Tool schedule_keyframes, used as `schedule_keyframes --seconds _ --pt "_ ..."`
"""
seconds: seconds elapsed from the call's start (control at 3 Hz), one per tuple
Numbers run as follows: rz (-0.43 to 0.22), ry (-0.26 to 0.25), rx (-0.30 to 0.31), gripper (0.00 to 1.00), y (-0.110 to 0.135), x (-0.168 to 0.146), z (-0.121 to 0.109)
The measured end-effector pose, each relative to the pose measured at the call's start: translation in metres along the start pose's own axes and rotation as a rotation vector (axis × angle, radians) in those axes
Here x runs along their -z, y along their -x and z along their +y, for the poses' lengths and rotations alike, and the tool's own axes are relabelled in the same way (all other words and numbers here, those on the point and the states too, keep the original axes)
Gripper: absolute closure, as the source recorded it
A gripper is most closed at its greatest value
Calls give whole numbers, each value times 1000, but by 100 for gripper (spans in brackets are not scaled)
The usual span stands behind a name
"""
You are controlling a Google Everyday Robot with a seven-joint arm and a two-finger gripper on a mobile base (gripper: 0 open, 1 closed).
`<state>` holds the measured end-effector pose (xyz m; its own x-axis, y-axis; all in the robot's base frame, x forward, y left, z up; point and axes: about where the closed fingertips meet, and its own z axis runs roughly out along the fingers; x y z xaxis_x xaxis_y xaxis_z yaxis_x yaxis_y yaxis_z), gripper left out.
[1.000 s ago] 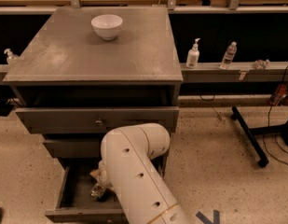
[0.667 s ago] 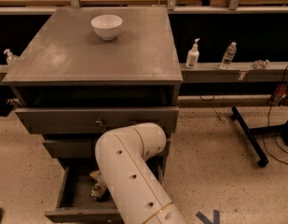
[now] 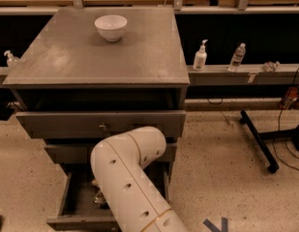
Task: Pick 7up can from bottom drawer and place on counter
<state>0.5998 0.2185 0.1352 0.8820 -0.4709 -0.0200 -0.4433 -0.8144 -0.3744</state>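
Note:
The bottom drawer of the grey cabinet is pulled open. My white arm reaches down into it from the front and covers most of its inside. My gripper is down in the drawer at the arm's left edge and is mostly hidden behind the arm. A small shiny silvery shape right by it looks like the 7up can; I cannot tell whether the gripper touches it. The counter is the flat grey cabinet top above.
A white bowl stands at the back of the counter. The top drawer sticks out a little above my arm. A soap dispenser and a water bottle stand on the shelf at right. A black stand leg lies on the floor.
My arm's elbow has shifted a little to the left over the open bottom drawer. The bowl and the drawers have not moved.

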Motion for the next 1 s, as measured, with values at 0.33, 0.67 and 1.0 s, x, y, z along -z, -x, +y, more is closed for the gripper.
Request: schedule_keyframes --seconds 0.33,0.67,1.0 --pt "-4 12 10 18 2 -4 0" --pt "-14 20 24 49 6 -5 -1" --pt "-30 8 25 72 7 -5 -3"
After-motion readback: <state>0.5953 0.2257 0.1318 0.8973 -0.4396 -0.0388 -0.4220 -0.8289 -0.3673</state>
